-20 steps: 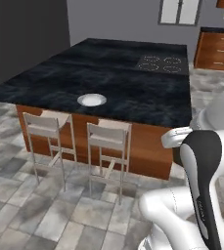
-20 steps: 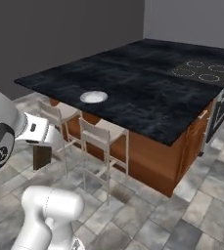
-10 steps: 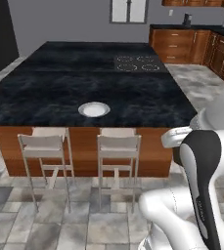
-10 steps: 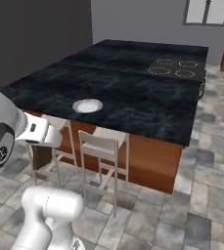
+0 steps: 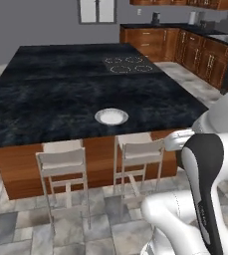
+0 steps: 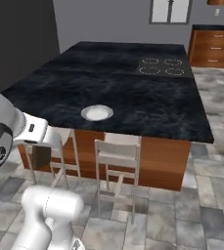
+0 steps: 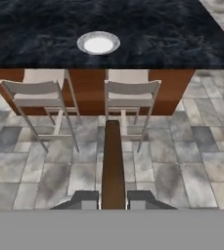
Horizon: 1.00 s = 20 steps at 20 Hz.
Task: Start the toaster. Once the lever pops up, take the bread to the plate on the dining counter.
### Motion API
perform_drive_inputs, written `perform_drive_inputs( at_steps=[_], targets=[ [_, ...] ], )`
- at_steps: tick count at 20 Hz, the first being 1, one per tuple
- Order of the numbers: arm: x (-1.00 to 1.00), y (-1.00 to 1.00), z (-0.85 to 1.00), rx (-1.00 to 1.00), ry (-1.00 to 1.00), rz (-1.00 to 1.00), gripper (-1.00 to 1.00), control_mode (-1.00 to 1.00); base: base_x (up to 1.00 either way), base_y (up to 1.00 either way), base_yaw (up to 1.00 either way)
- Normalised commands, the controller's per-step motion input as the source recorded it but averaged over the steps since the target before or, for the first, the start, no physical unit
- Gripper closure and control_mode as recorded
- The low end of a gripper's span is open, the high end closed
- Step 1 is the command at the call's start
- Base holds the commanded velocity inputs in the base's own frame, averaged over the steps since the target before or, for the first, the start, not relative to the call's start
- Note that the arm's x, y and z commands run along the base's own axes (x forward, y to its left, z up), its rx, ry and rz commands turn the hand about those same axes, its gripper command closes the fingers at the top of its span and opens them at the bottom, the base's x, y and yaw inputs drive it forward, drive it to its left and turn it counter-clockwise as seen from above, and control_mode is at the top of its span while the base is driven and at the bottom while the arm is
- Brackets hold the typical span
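- Between the fingers of the hand (image 7: 113, 199) sits the bread (image 7: 112, 163), pinched edge-on, so the slice runs straight out ahead of the tips as a thin brown strip.
- Out past the far end of the slice is the dining counter (image 7: 182, 34), with the plate (image 7: 98, 43) near its closest edge, a bit left of the bread's line and well apart from the hand.
- Two stools (image 7: 131, 95) stand under the counter edge, between hand and plate, over the tiled floor (image 7: 191, 161).
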Motion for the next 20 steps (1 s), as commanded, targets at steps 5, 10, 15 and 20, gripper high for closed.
perform_drive_inputs(
  at_steps=[5,10,15,20],
  targets=[
    [0.00,0.00,0.00,0.00,0.00,0.00,1.00,1.00,0.57,0.54,-0.24],
    [0.00,0.00,0.00,0.00,0.00,0.00,1.00,1.00,0.68,0.00,-0.04],
    [0.00,0.00,0.00,0.00,0.00,0.00,1.00,1.00,0.60,0.00,0.00],
    [0.00,0.00,0.00,0.00,0.00,0.00,1.00,1.00,0.54,0.00,0.00]
  ],
)
